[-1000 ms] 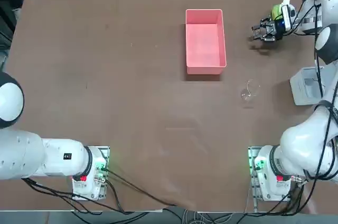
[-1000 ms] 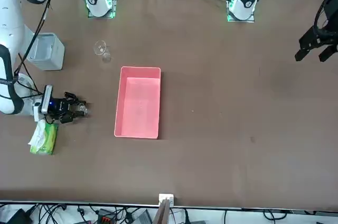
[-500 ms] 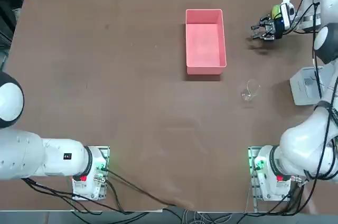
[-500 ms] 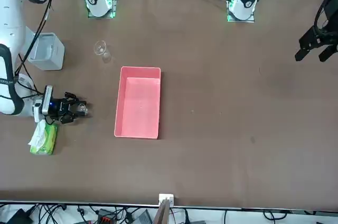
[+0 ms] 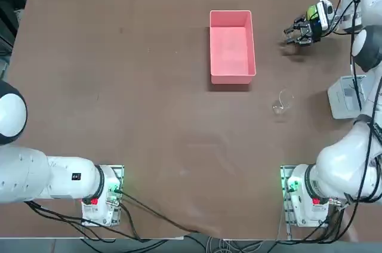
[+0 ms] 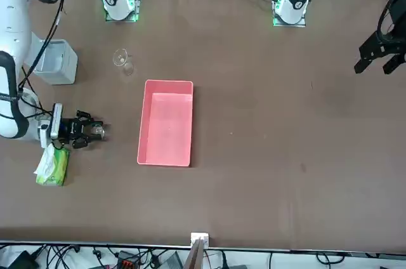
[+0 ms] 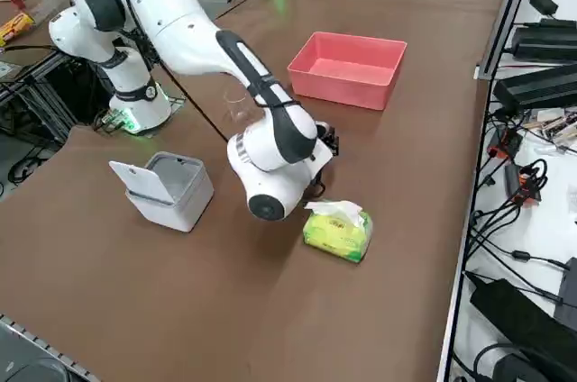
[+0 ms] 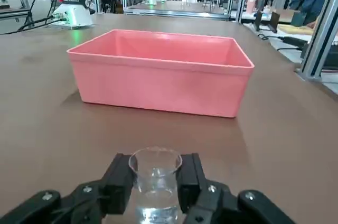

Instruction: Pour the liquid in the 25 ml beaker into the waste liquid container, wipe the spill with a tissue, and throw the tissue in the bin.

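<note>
- Beaker-emptying is the step in hand, I judge: the small glass is gripped but not yet over the pink tray, so pouring, wiping and binning all remain.
- Worktop: a broad brown surface carrying everything; no spill shows on it that I can make out.
- Pink tray: the largest item, rectangular with low walls, and it looks empty. In the wrist view it lies directly ahead of the jaws, its long side wall facing them, with a strip of bare worktop between.
- Bin: a pale grey-white box with its lid tipped open, well apart from the tray on the robot's right side.
- Tissue pack: green, with a white tissue sticking up from the top, lying just beside the arm's wrist.
- Right gripper: held low over the worktop between the pack and the tray, jaws closed on the 25 ml beaker.
- Larger glass beaker: stands alone, nearer the arm's base, untouched.
- 25 ml beaker: tiny, clear, upright between the jaws, with a little clear liquid showing low inside.
- Next move, in my judgement: carry the beaker level until its lip is over the tray's wall, then tip slowly so the liquid lands inside.
</note>
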### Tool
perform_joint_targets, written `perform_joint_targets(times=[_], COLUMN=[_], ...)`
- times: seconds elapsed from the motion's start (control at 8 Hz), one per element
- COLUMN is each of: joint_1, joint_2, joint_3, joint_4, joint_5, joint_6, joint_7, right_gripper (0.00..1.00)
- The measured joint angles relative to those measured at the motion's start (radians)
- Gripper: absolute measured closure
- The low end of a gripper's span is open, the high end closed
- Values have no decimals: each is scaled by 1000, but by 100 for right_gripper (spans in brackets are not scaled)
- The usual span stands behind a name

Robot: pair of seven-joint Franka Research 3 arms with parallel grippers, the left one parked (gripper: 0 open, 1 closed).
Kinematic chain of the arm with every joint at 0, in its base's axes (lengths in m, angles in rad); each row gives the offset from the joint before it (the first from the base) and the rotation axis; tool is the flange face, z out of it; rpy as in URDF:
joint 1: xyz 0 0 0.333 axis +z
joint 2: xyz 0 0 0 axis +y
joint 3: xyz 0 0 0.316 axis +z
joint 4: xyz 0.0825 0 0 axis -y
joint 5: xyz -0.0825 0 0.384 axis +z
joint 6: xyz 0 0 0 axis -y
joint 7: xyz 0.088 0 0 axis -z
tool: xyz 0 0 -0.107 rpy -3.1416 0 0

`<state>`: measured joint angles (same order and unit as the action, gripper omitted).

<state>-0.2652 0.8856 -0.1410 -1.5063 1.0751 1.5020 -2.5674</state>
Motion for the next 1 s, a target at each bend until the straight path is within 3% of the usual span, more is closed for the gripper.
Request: perform_joint_targets(times=[0.38, 1.0], joint_1=[36, 70], joint_2=[-18, -61], joint_3=[-28, -44], joint_4=[-18, -51], joint_5=[0, 0], joint_6=[7, 45], joint_7=[13, 50], right_gripper=[53, 53])
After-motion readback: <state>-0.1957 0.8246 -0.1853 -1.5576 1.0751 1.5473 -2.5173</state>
